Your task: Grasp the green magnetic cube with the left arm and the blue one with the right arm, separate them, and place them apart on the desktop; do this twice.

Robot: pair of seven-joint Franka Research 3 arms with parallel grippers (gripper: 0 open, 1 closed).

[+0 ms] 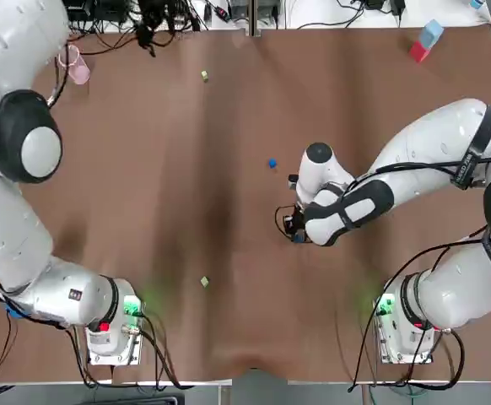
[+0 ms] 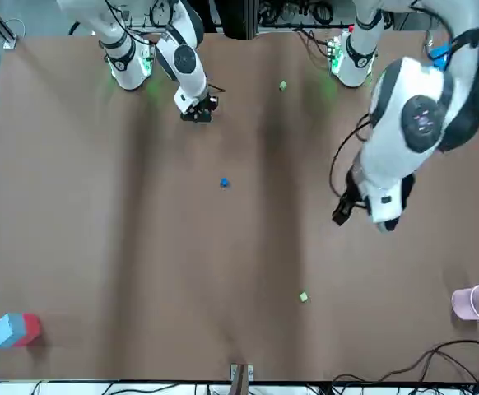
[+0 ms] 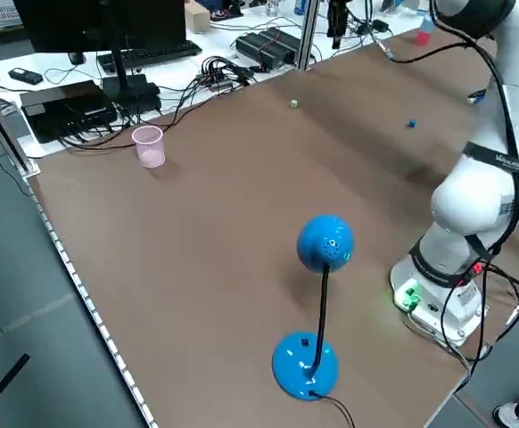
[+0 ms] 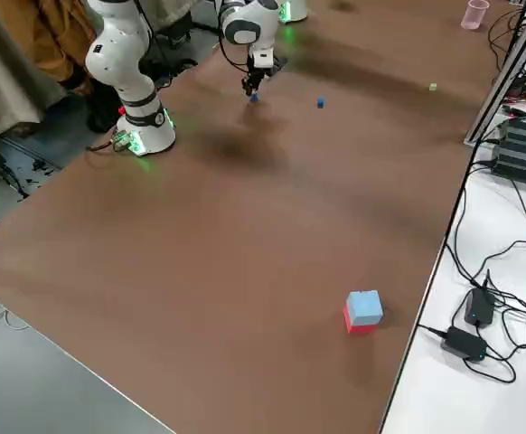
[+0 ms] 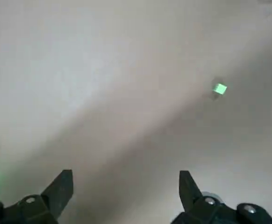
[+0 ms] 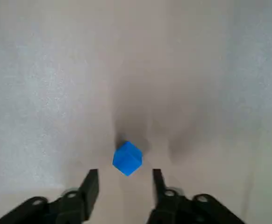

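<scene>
Separation judged complete: far green cube (image 1: 204, 76) and near green cube (image 1: 204, 282) lie toward opposite surface edges, first blue cube (image 1: 272, 164) central, second blue cube (image 6: 127, 158) beneath right gripper (image 6: 124, 184), jaws apart; left gripper (image 5: 125, 191) aloft, jaws apart.

Desktop (image 1: 229, 186) ctr open; pink cup (image 1: 78, 67), red-blue block (image 1: 425, 40) at far corners.

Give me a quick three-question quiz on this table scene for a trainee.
1. How many small green magnetic cubes lie on the brown tabletop?
2. True or false: the right gripper is shut on the small blue magnetic cube by it.
3. What stands near a far table corner: A, a pink plastic cup; B, a glass bottle; C, a metal bowl?
Key: 1, two. 2, false, its fingers are open. 3, A.
</scene>
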